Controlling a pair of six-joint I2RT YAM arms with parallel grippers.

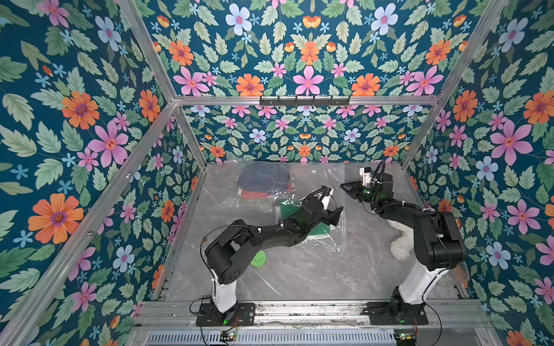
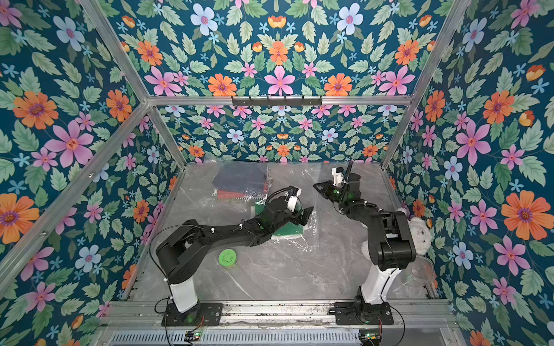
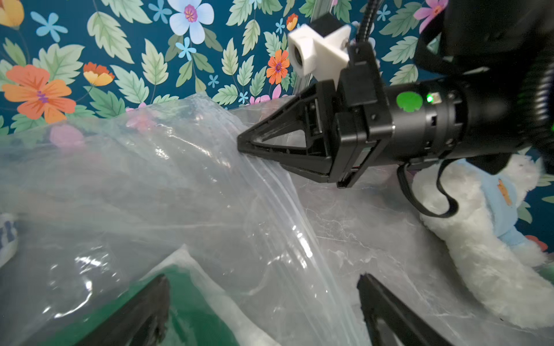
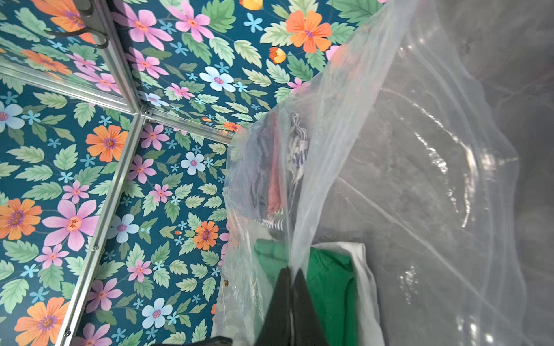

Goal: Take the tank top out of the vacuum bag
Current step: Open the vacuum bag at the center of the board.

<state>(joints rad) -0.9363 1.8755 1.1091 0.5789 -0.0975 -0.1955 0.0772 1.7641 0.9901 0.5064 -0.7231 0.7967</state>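
Both top views: the vacuum bag (image 1: 317, 185) (image 2: 293, 182) lies flat on the far-middle of the marble tabletop (image 1: 299, 278), with a stack of folded clothes (image 1: 263, 182) at its far end and a green garment (image 1: 321, 230) at its near end. The left arm is stretched low with its forearm over the bag. The left gripper (image 1: 338, 215) (image 2: 307, 212) is above the green garment, jaws wide apart, holding nothing. The right arm is bent at the elbow and reaches toward the middle, with the right gripper (image 1: 344, 186) (image 2: 315, 185) at the bag's right edge, jaws together. A green-lidded jar (image 2: 227, 257) sits near the left arm and a white plush bear (image 2: 419, 232) is behind the right arm. Left wrist view: the fingers (image 3: 156, 302) are spread, one over the green garment and one over bare marble. The right gripper (image 3: 242, 143) is clamped on the bag's zip-track edge, lifting it into a ridge. Right wrist view: the jaws are pressed together on the clear film (image 4: 419, 179), with the green garment (image 4: 329, 275) and striped clothes (image 4: 299, 149) inside the bag.
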